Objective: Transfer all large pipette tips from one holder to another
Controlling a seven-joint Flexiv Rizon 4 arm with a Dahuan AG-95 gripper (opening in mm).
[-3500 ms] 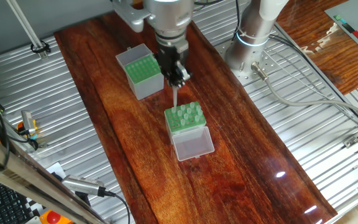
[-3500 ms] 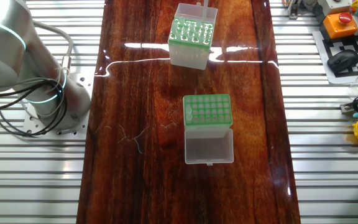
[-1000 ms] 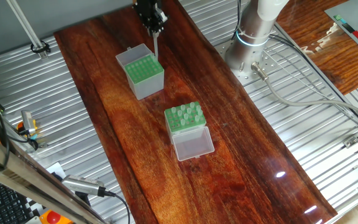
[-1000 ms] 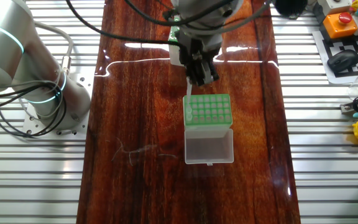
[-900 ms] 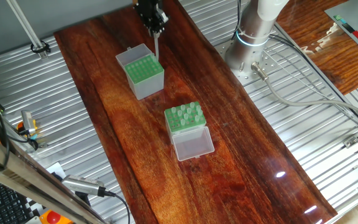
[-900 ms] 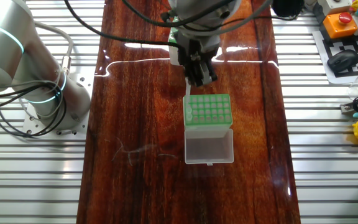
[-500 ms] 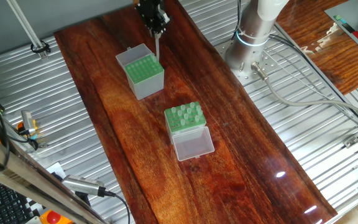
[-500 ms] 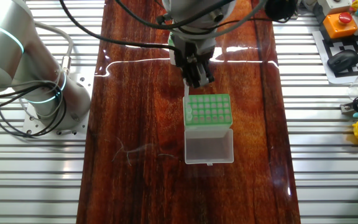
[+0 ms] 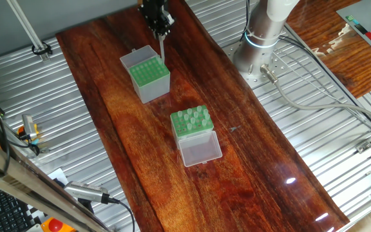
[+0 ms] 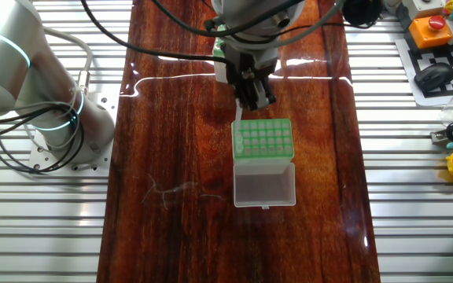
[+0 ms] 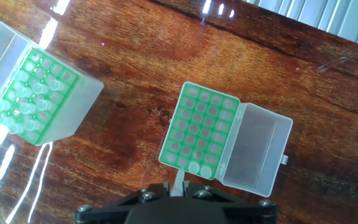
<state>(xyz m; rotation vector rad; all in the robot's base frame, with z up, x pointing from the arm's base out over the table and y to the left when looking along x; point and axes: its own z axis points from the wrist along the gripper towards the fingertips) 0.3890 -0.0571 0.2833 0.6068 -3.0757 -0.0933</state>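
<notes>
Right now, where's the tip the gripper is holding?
In one fixed view, the tip hangs from the gripper over the back edge of the grey box.

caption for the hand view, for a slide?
Gripper holding a pipette tip above the grey box, the other box alongside.

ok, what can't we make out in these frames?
Other fixed view: pincer and arm hide most of the source holder.
Hand view: bottom edge cuts off the pincer's grip on the held tip.
One fixed view: grey holder too small to tell which holes are filled.
</notes>
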